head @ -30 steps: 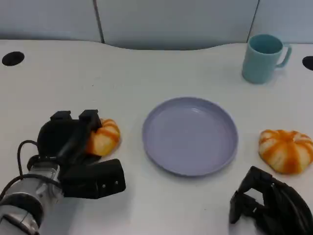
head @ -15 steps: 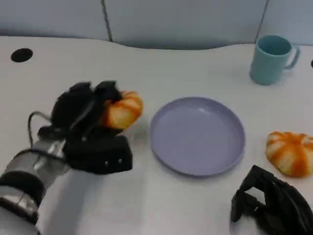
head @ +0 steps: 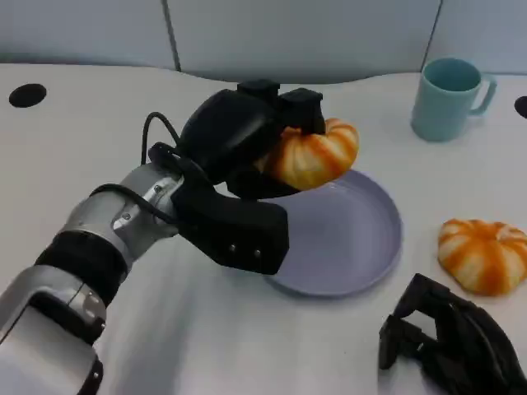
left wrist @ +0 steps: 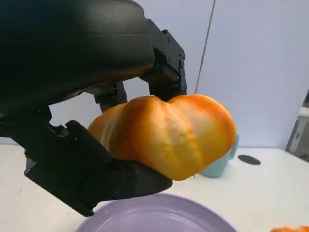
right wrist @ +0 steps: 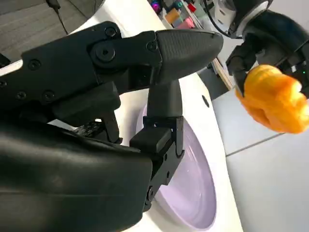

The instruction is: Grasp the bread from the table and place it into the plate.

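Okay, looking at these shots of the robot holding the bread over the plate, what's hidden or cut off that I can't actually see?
- Plate, head view: its left part is covered by the left hand and the held bread.
- Held bread, left wrist view: its underside and back are hidden by the fingers.
- Right hand, head view: cut off by the lower edge.
- Mug, left wrist view: mostly behind the bread.
- Second bread, head view: partly cut by the right edge.

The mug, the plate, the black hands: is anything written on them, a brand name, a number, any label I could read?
No readable text in these pictures.
The teal mug is plain.
The purple plate is plain.
The left hand, holding the bread, bears no visible lettering.
The right hand bears none either.
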